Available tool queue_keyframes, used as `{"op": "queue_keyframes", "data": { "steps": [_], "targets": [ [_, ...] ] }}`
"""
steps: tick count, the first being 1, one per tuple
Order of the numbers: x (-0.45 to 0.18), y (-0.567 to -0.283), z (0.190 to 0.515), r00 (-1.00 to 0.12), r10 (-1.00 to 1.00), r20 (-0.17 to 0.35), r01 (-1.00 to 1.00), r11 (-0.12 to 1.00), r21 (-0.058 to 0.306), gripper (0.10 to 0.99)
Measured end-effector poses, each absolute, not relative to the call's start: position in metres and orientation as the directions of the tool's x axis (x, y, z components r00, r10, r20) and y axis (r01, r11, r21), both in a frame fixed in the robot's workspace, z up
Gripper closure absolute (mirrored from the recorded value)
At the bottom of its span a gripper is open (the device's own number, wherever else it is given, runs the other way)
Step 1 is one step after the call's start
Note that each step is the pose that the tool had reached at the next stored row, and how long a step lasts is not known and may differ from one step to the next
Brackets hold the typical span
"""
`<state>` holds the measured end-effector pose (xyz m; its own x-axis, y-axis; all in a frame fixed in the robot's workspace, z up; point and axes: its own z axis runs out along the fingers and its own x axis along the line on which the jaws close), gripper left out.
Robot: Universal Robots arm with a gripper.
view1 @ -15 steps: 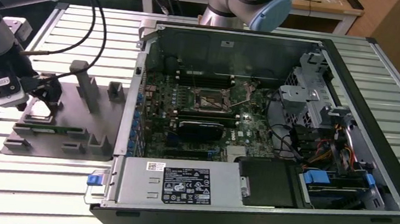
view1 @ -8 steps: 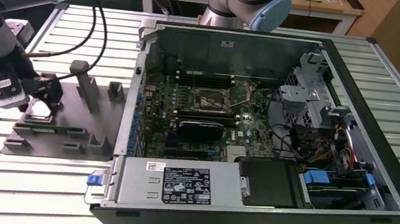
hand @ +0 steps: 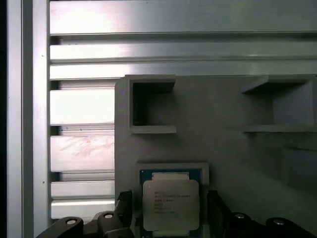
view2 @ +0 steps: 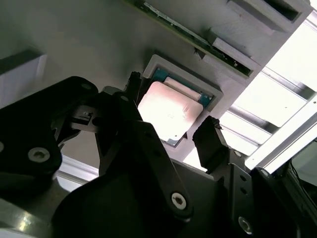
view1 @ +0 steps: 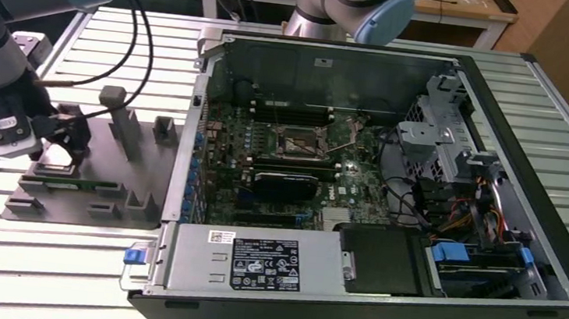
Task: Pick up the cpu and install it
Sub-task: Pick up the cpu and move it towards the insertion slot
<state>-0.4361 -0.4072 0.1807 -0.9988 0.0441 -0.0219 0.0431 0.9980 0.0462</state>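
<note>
my gripper (view1: pixel 60 152) wide, straddling cpu (hand: pixel 171 203) | cpu flat in grey fixture tray (hand: pixel 223 148) pocket (hand: pixel 173 166) | risk: off-centre closing may tilt cpu, wedging it against pocket rim

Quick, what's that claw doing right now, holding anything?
Gripper: open, holding nothing, one finger on each side of the cpu in its tray.

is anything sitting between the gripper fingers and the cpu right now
Nothing visible stands between them. In the first wrist view the cpu lies bare in its recess in the grey fixture tray. The gripper is open, with one finger on each side of the cpu.
</note>
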Motion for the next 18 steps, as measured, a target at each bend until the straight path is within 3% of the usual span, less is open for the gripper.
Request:
{"op": "queue_keyframes", "data": {
  "steps": [12,14,15,18],
  "targets": [
    [-0.4362,-0.405,0.1783,-0.999,0.045,-0.02,0.044,0.998,0.046,0.38],
    [-0.4362,-0.405,0.1782,-0.999,0.045,-0.02,0.044,0.998,0.046,0.392],
    [-0.4362,-0.4049,0.1782,-0.999,0.045,-0.02,0.044,0.998,0.046,0.463],
    [-0.4362,-0.4049,0.1784,-0.999,0.045,-0.02,0.044,0.998,0.046,0.463]
  ]
}}
